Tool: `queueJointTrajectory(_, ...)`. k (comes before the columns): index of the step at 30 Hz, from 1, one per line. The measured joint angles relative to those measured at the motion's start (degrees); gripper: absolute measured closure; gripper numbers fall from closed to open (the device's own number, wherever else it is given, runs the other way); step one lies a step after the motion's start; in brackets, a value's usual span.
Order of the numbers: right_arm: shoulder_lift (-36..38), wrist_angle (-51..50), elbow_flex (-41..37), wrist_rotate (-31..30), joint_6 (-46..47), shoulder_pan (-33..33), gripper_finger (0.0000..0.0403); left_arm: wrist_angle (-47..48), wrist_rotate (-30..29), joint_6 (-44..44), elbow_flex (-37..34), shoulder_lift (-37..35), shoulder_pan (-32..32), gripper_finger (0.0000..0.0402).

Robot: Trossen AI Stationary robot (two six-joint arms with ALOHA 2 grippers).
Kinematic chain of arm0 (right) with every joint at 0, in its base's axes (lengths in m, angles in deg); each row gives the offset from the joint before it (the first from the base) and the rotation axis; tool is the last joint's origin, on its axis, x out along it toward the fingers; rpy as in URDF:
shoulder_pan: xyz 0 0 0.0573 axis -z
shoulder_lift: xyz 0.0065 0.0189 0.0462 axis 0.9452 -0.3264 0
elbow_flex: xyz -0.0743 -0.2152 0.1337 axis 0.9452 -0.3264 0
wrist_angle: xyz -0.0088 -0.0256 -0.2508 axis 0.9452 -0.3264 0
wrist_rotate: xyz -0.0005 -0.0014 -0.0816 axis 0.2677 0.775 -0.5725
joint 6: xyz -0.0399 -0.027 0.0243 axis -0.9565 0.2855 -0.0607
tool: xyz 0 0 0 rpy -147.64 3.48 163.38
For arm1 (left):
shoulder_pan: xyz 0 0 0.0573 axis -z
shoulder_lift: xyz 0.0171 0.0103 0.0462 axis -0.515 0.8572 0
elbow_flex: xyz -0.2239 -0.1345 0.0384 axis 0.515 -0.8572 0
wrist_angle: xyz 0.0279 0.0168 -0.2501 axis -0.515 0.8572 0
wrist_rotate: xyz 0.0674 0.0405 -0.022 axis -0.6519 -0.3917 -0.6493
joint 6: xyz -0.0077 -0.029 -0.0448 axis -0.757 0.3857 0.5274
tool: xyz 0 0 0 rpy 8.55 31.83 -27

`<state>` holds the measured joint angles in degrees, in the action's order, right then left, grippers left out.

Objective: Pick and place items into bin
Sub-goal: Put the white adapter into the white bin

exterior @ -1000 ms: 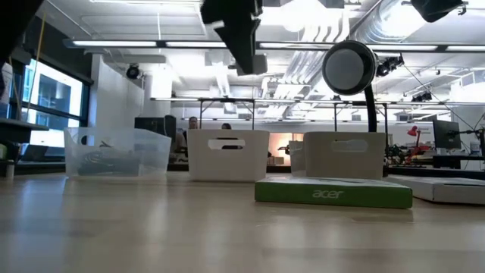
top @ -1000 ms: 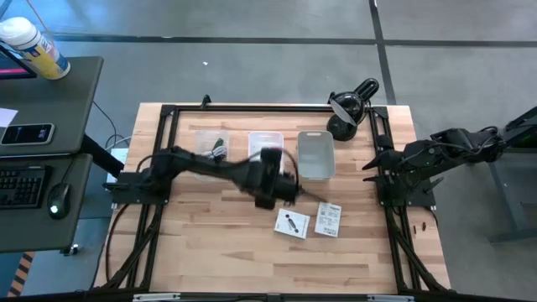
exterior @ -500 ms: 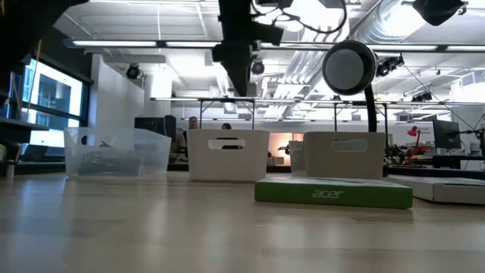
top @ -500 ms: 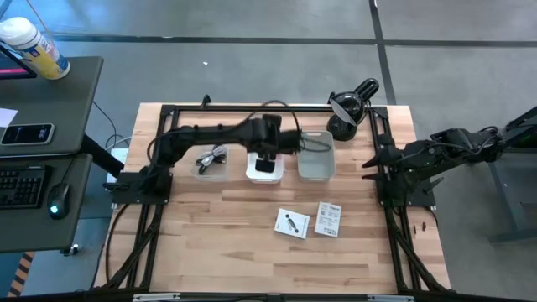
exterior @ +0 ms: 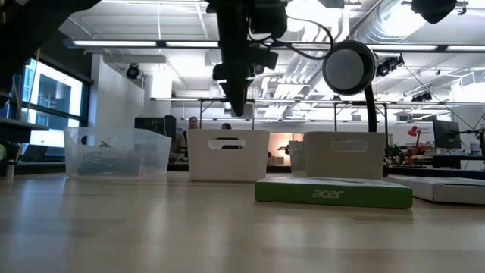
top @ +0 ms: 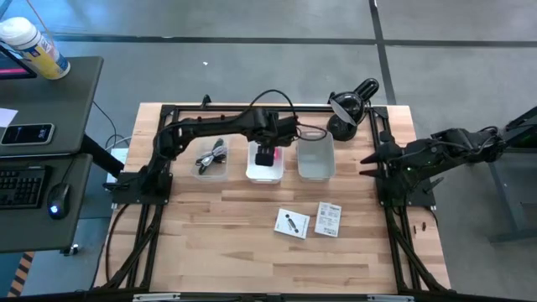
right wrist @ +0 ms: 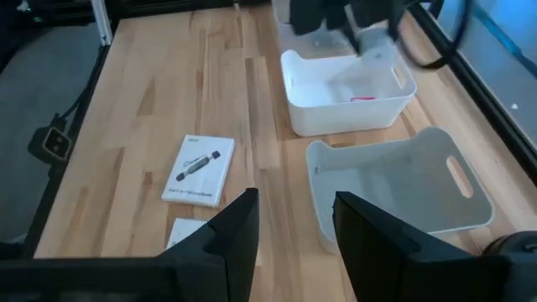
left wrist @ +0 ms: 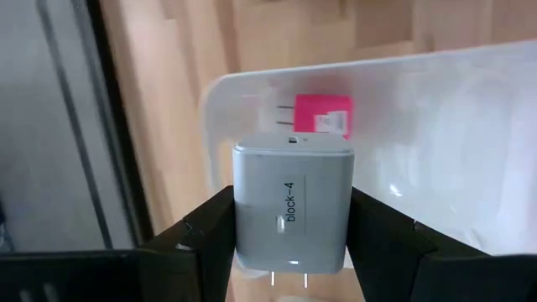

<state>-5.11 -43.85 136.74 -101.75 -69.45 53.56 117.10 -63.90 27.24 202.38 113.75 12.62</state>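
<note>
- we see the table (top: 252, 252) with three bins along its far side: clear bin (top: 210, 158), middle white bin (top: 265, 159), grey bin (top: 315, 155).
- left arm reaches across over the middle white bin; left gripper (left wrist: 289, 231) hangs above it in the low view, not down inside.
- left gripper is clamped on a white charger block (left wrist: 291, 216), fingers on both its sides, prongs pointing out; so this item is over the bin, not yet dropped.
- right arm waits at the table's right edge; right gripper (right wrist: 294, 222) has its fingers apart and nothing between them.
- grey bin looks empty from the right wrist view.
- two white printed cards on the bare wood, well apart from the bins: larger card (top: 292, 223) and smaller card (top: 328, 219), just beside each other. a green-edged box shows in the low view; we judge it is one of these.
- black cable (top: 212, 155) already lies in the clear bin.
- tiny pink piece (left wrist: 323, 115) already sits on the floor of the middle white bin, right under the held block.
- progress, our judgement: partly done. cable and pink piece are binned, the block is about to go in, the two cards are left.
- green pen and metal piece: we cannot find them in these views.
</note>
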Motion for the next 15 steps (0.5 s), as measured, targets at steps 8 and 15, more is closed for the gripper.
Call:
queueJointTrajectory(8,0.0,0.0,0.0,-0.39,-0.11,0.0,0.0258,-5.56,0.9,0.57,-5.7,0.04,0.01,0.022)
queueJointTrajectory(15,0.0,0.0,0.0,-0.63,-0.02,-0.02,0.0258,-8.1,1.36,0.81,-8.82,0.02,0.01,0.022)
